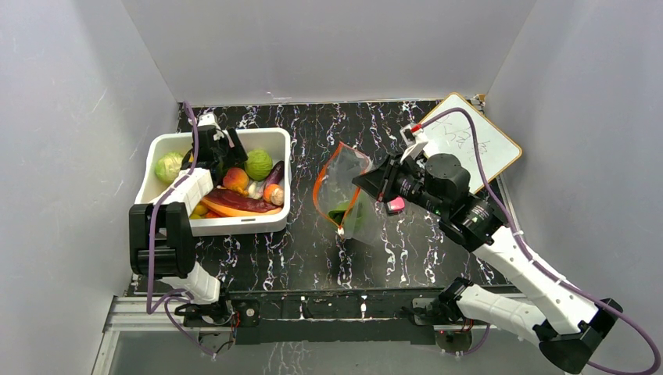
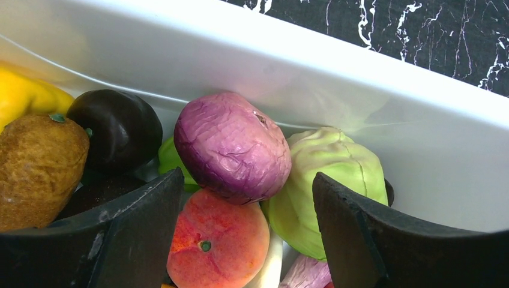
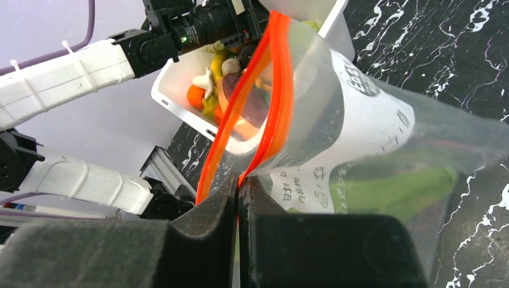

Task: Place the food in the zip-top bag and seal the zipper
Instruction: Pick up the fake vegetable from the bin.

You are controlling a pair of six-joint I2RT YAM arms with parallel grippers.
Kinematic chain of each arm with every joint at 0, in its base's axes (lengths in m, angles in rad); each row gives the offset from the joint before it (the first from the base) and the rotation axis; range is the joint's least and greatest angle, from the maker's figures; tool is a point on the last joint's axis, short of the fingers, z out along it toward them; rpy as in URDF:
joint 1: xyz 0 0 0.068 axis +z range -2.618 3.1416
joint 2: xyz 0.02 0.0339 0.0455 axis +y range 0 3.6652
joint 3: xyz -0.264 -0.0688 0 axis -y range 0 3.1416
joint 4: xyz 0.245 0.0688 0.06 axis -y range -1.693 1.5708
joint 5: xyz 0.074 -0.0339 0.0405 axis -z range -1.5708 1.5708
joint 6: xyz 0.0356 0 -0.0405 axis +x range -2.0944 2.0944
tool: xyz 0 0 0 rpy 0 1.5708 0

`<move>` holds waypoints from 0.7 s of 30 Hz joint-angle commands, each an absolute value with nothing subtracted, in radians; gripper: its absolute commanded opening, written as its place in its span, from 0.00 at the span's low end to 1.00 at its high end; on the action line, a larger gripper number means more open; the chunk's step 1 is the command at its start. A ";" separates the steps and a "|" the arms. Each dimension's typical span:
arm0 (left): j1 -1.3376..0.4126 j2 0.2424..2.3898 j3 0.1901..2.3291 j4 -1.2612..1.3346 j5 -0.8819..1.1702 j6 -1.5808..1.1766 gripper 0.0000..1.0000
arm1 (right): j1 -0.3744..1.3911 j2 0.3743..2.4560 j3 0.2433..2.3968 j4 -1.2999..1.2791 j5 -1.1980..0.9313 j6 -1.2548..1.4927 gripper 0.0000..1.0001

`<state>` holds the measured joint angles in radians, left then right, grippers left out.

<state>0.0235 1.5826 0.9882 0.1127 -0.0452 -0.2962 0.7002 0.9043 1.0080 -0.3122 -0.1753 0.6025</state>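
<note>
The clear zip-top bag (image 1: 344, 191) hangs open at the table's middle, its red-orange zipper (image 3: 264, 102) gaping. A green food (image 3: 396, 189) lies inside it. My right gripper (image 3: 239, 180) is shut on one side of the zipper strip and holds the bag up. My left gripper (image 2: 247, 178) is open inside the white bin (image 2: 360, 78), its fingers either side of an orange peach (image 2: 217, 240). A purple round vegetable (image 2: 234, 144) rests on the peach, with a pale green cabbage (image 2: 330, 180) to its right. In the top view the left gripper (image 1: 227, 156) is over the bin's middle.
The bin (image 1: 234, 226) at the left also holds a brown fruit (image 2: 36, 168), a dark plum (image 2: 117, 129) and a yellow piece (image 2: 24, 96). A whiteboard (image 1: 473, 141) leans at the back right. A small pink block (image 1: 396, 205) lies under the right wrist.
</note>
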 commanded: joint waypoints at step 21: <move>0.041 1.624 1.036 0.092 -0.052 -0.303 0.45 | 0.699 0.873 1.003 -0.224 -0.167 0.619 0.00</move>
<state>0.0357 1.6569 1.0080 0.1253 -0.0406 -0.3080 0.7002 0.8974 1.0019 -0.3096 -0.1604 0.6144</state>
